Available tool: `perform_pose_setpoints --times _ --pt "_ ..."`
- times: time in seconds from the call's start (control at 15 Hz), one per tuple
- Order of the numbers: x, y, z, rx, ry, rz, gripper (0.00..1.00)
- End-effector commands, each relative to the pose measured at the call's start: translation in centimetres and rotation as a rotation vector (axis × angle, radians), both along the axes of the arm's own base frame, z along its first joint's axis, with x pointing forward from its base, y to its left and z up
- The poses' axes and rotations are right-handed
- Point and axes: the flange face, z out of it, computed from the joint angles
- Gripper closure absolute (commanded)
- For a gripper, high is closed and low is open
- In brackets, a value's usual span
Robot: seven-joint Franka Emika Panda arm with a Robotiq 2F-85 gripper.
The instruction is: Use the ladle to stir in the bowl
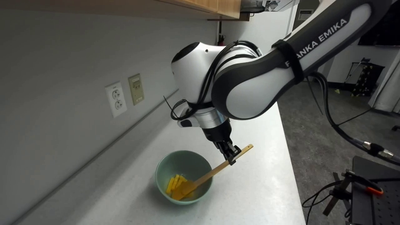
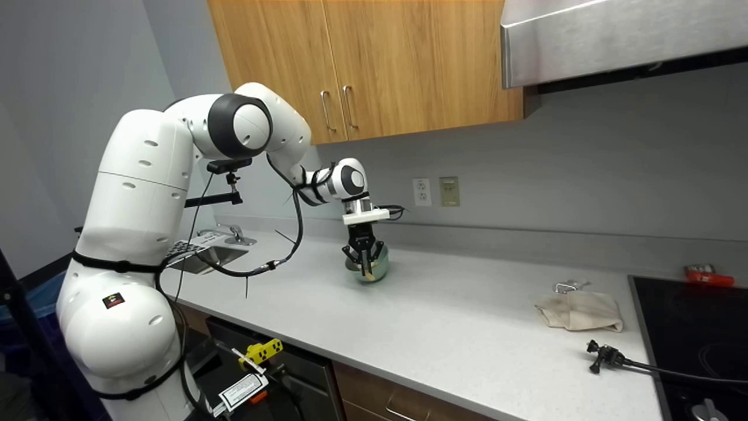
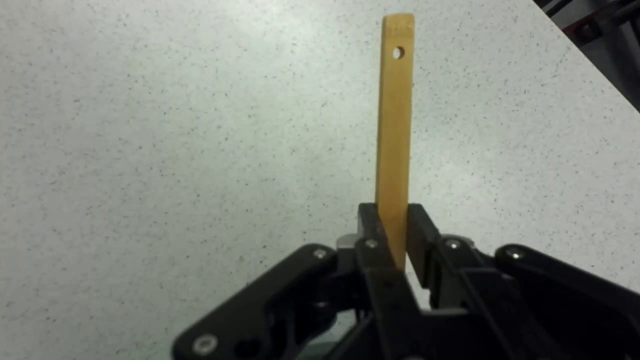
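Tool (image 3: 392, 214) is pinching the ladle (image 1: 215, 170) by its handle, fingers (image 3: 368, 220) standing only the handle's width apart; in the wrist view they're bearing on its two narrow edges, broad face showing, a short drilled end sticking out past them. Ladle is slanting down into the bowl (image 1: 187, 162), flat head sitting inside and overlapping the yellow pieces (image 1: 175, 181); can't tell whether the handle is touching the rim. I'm reading it as wood: probably light, stiff, not fragile, only mildly slippery if dry. Hold is sitting nearer the drilled end than the head, so I'm expecting good reach but a long lever, with some risk of the handle pivoting or twisting between the fingers under side load. For more control I'm favouring a grip lower down, just above the rim, same edges. Bowl is standing on the worktop (image 1: 250, 193) and looking small and light, so I'm expecting it to skid if the head is pushing hard on its wall.
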Motion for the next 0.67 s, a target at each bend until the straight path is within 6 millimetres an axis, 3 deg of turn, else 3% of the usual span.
perform_pose_setpoints --times 0.0,0.6 --pt "1.3 0.6 0.4 -0.018 -0.019 -0.003 0.96" --pt "1.9 0.3 2.2 -0.069 -0.07 0.029 0.96"
